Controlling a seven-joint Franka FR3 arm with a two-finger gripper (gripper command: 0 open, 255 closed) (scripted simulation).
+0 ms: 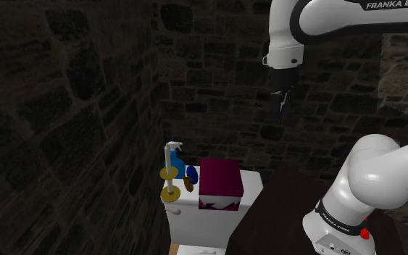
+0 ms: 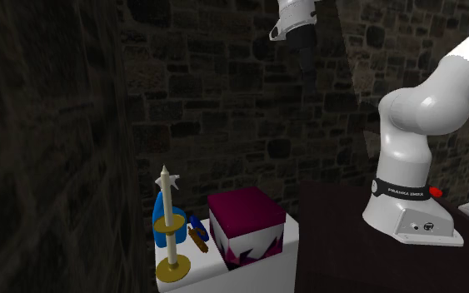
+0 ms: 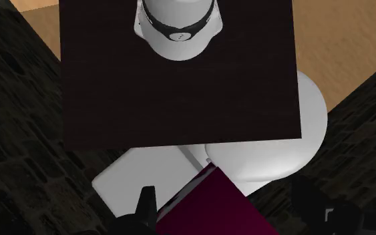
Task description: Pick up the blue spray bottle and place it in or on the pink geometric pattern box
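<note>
My claw (image 1: 282, 107) hangs open, fingers apart, holding nothing. The pink box (image 1: 220, 180) sits well below it, with the blue spray bottle (image 2: 159, 220) beyond the box.

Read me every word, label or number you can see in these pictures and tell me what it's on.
"FRANKA EMIK", cut off by the picture's edge, on the arm's upper link.
White lettering on the black band above the arm's base: too small to read.
No text on the box or bottle.
</note>
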